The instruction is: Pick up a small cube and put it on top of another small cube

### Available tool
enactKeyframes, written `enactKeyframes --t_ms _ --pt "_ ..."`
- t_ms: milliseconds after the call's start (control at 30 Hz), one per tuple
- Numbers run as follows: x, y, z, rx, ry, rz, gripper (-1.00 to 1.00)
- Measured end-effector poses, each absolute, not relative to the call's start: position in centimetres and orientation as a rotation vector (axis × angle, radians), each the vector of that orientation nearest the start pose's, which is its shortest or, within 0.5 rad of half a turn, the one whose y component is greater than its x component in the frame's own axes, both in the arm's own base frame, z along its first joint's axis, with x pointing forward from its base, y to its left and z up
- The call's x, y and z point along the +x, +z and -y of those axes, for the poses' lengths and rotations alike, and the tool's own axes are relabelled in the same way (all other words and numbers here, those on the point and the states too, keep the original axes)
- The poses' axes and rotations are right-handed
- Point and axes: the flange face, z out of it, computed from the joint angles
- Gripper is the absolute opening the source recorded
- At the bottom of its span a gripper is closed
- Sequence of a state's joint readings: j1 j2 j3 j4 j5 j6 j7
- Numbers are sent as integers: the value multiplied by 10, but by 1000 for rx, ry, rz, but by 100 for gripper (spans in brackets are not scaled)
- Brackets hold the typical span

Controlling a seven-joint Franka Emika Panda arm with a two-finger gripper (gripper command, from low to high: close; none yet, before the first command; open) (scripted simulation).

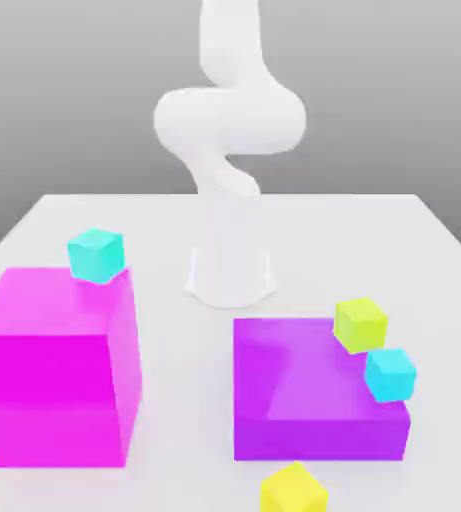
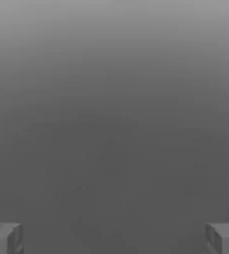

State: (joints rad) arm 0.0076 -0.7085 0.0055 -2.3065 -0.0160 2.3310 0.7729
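Observation:
Several small cubes lie about the table. A cyan cube [image 1: 96,255] sits at the far top edge of a big magenta block [image 1: 54,370]. On the low purple block [image 1: 304,390], a yellow-green cube [image 1: 360,323] rests at the far right corner and a second cyan cube [image 1: 389,374] at the right edge. A yellow cube [image 1: 293,490] lies on the table in front of the purple block. In the hand view my gripper [image 2: 114,238] is open, its grey fingertips [image 2: 4,238] far apart with nothing between them, facing plain grey background.
The white arm base [image 1: 231,265] stands mid-table behind the two blocks, and the arm [image 1: 229,115] climbs past the exterior view's top edge. The white table [image 1: 174,330] shows a bare strip between the magenta and purple blocks.

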Motion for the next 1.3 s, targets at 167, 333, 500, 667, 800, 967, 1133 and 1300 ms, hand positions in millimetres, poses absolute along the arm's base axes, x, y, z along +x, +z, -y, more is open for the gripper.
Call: enactKeyframes --t_ms 167,333,500,667,800,967,1133,1300 --pt "440 603 -17 -2697 -838 -914 0" --pt "482 520 -28 -2845 -683 -810 0" --pt "509 431 -40 -2968 -508 -683 0" --pt "519 338 -54 -3060 -315 -535 0" --pt "514 264 -62 -3106 -154 -419 0" --pt "503 181 -70 -3126 -9 -313 0" --pt "502 140 -71 -3126 0 -307 -100" --pt "501 138 -71 -3127 1 -306 -100"
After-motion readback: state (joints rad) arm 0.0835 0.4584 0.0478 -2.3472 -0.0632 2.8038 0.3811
